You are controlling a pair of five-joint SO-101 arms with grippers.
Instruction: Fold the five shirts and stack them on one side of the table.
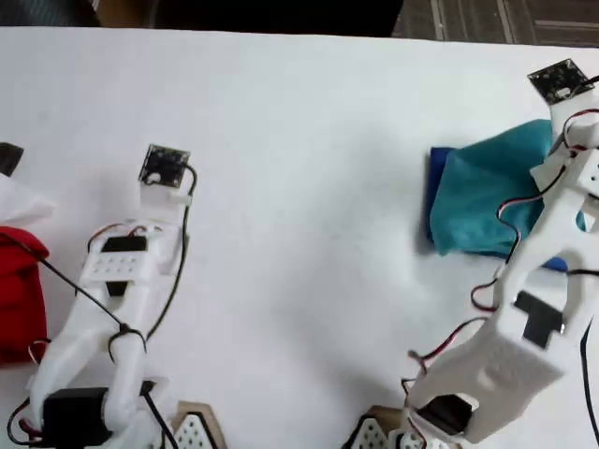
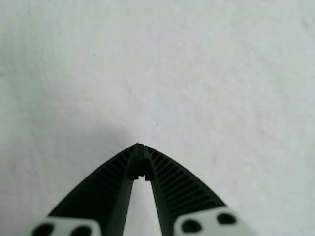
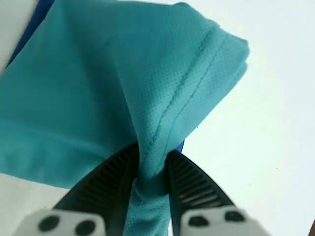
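Counter [image 1: 309,140]: teal shirt [image 1: 477,201] at right, atop a blue shirt [image 1: 436,192], partly hidden by the right arm [image 1: 554,229], a fold pinched in the right claw [image 3: 151,158]; left claw [image 2: 139,148] closed, empty, over bare counter; red shirt [image 1: 19,299] and white cloth [image 1: 17,204] at left edge.

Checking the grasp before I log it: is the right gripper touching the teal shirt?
Touching. In the right wrist view the right gripper is clamped on a bunched fold of the teal shirt.
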